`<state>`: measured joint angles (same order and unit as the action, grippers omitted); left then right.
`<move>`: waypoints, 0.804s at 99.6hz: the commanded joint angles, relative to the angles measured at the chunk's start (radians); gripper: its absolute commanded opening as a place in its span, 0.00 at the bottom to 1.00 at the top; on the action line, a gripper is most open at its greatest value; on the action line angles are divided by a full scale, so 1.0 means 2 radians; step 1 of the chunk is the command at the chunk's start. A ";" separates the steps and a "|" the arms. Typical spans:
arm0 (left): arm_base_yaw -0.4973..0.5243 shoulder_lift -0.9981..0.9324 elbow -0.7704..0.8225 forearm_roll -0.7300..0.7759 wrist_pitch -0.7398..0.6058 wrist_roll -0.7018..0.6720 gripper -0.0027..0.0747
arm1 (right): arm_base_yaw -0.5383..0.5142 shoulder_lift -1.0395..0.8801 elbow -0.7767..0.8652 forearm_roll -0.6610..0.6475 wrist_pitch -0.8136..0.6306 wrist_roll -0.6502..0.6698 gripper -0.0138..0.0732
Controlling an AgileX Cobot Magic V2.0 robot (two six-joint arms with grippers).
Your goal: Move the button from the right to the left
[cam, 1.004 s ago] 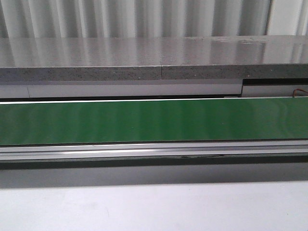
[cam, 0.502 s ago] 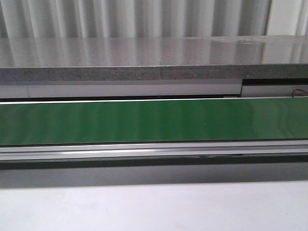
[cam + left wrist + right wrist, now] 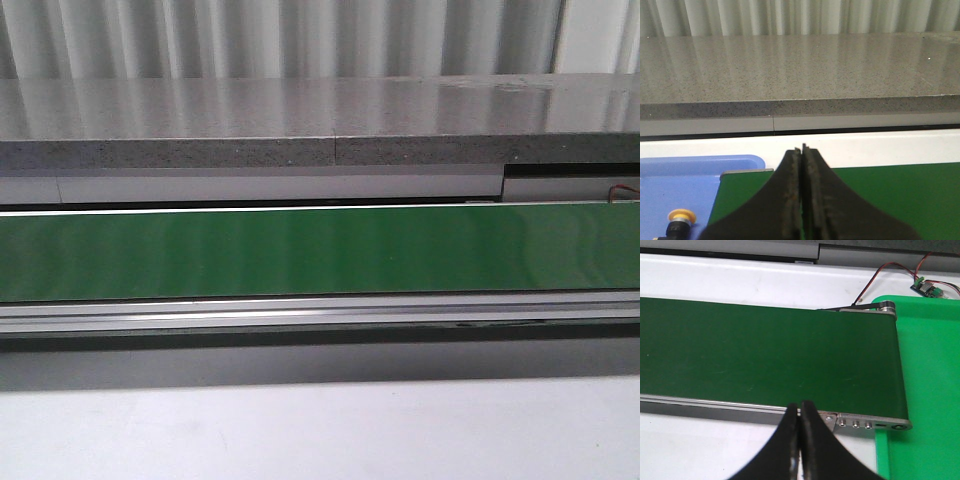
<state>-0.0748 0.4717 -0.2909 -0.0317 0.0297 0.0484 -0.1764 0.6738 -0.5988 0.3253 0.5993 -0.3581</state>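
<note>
A: Black fingers of the left gripper (image 3: 802, 200) lie pressed together with nothing between them, poised over the near end of the green conveyor belt (image 3: 880, 195). Just beside that belt end sits a blue tray (image 3: 695, 180), and in it, at the frame's edge, the button (image 3: 681, 222) shows its yellow-orange cap above a dark body; the lower part is cut off.

B: And the right gripper (image 3: 800, 440)?

A: Likewise closed and empty, hovering at the belt's metal side rail (image 3: 740, 411). Beyond the belt's end roller lies a green tray (image 3: 930, 390); a small circuit board (image 3: 927, 287) with red and black wires (image 3: 885, 272) rests at the tray's far corner. No button is visible there.

B: What does the front view add?

A: Only the bare belt, a grey stone ledge (image 3: 320, 120) and corrugated wall; neither arm appears.

B: So the step in hand?

A: Judged from the layout, one button already rests on the left side. To fetch another, the right fingers should part before descending, approach from above, and close squarely on the dark body rather than the rounded cap, which could slip.
</note>
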 commanded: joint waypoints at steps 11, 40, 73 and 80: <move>-0.004 -0.045 0.033 0.067 -0.047 -0.066 0.01 | 0.000 -0.002 -0.013 0.004 -0.028 -0.004 0.08; -0.003 -0.161 0.101 0.076 -0.045 -0.070 0.01 | 0.000 -0.002 -0.013 0.004 -0.028 -0.004 0.08; -0.003 -0.257 0.152 0.076 -0.044 -0.070 0.01 | 0.000 -0.002 -0.013 0.004 -0.028 -0.004 0.08; -0.003 -0.256 0.157 0.076 -0.044 -0.070 0.01 | 0.000 -0.002 -0.013 0.004 -0.028 -0.004 0.08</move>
<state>-0.0748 -0.0051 -0.0031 0.1188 0.0188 -0.0807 -0.1764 0.6738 -0.5988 0.3253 0.5993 -0.3581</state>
